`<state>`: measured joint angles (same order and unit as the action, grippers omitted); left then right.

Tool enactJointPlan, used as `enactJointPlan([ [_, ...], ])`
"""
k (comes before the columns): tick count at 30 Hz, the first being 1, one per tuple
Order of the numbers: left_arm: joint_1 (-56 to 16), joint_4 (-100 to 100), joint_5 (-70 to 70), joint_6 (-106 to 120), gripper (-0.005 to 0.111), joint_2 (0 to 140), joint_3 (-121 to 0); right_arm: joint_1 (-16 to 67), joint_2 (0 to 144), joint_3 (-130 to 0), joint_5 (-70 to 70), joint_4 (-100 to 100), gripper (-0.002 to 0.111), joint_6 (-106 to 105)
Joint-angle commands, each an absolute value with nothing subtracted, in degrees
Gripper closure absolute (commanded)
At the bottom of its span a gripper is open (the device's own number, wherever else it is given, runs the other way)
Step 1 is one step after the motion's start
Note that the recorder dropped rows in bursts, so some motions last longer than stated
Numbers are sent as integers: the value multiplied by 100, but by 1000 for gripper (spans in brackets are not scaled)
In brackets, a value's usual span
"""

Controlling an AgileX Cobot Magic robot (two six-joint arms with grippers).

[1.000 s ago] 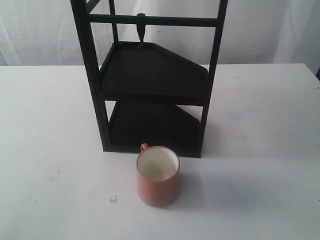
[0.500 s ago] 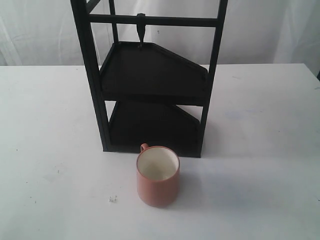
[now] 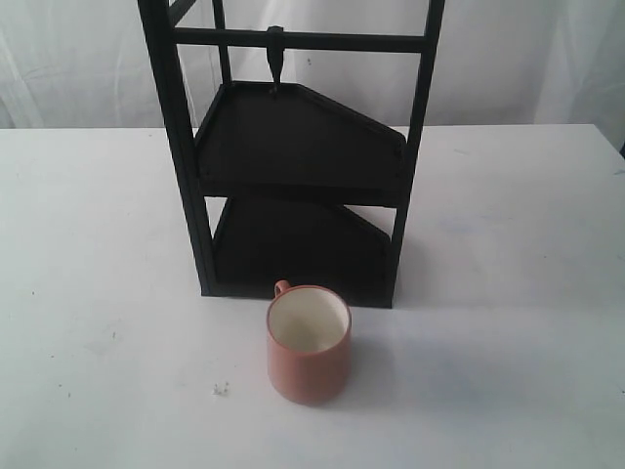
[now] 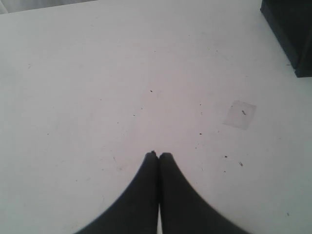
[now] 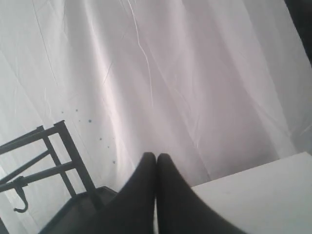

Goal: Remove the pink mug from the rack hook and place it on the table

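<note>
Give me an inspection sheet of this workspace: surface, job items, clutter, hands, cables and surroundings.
Surface: wide white matte table, faint scuffs.
Job's things: salmon-pink ceramic mug upright on the table, in front of the tall black metal rack; short black hook bare.
Clutter: small white crumb beside the mug.
Hands: left hand shut, empty, over the table; right hand shut, empty.
Cables: nothing seen.
Surroundings: white draped curtain.

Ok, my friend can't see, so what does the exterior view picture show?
A pink mug stands upright on a white table, just in front of a tall black rack, its handle turned toward the rack. The hook at the rack's top holds nothing, and no robot arms show.
</note>
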<state>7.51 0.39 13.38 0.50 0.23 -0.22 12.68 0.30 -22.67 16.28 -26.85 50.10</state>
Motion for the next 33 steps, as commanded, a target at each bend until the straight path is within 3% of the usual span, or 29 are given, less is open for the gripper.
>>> enactJointPlan([
  [1,720,31,1335,0,107,0,0,1309,0,-2213,1652,-2614,108,5213],
  [9,720,31,1335,0,107,0,0,1309,0,-2214,1663,-2614,108,5144],
  [16,720,31,1336,0,107,0,0,-178,0,-2193,1653,-2592,108,4279],
  [24,720,31,1336,0,107,0,0,-334,0,-2102,1299,-2568,108,3160],
  [27,720,31,1336,0,107,0,0,-334,0,-1841,513,-1664,108,2439],
  [31,720,31,1336,0,107,0,0,-300,0,-1475,208,1442,108,-948],
  [33,720,31,1336,0,107,0,0,-244,0,-1254,313,1484,108,-1724],
])
